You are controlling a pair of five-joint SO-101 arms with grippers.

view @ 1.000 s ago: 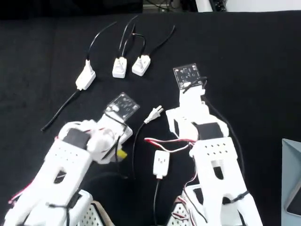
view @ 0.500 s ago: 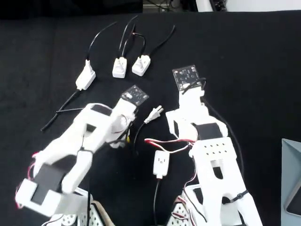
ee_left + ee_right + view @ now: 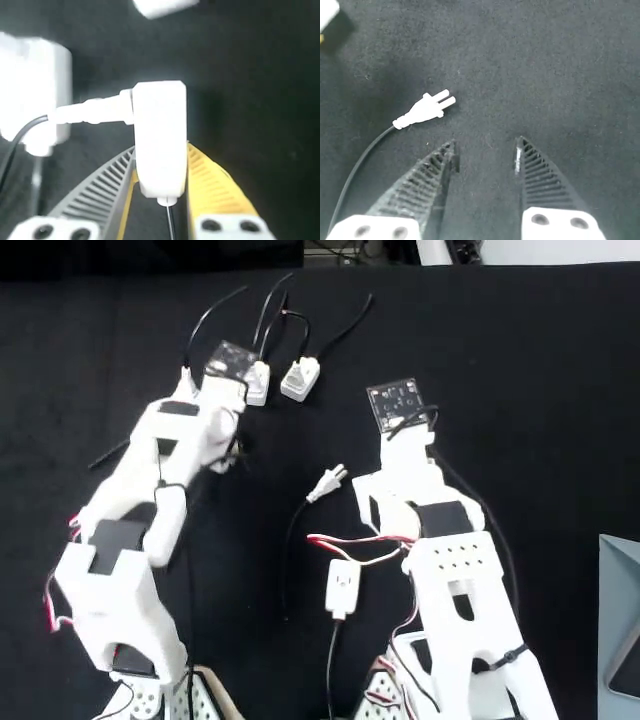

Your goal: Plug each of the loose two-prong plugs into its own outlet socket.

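1. Toward the far left of the table [image 3: 560,390], the left gripper [image 3: 161,150] now sits over an outlet socket [image 3: 160,125], having swung there from the near centre within the last second.
2. Its jaws are closed on it, one on either side of that socket, and clamp it firmly.
3. The right gripper [image 3: 484,150] has not moved. It is partly open and empty, hanging just beside the loose plug [image 3: 426,109].
4. That plug lies unplugged on the table, so its insertion has apparently not begun. The left arm seems to be setting aside a socket that already has a plug in it first.
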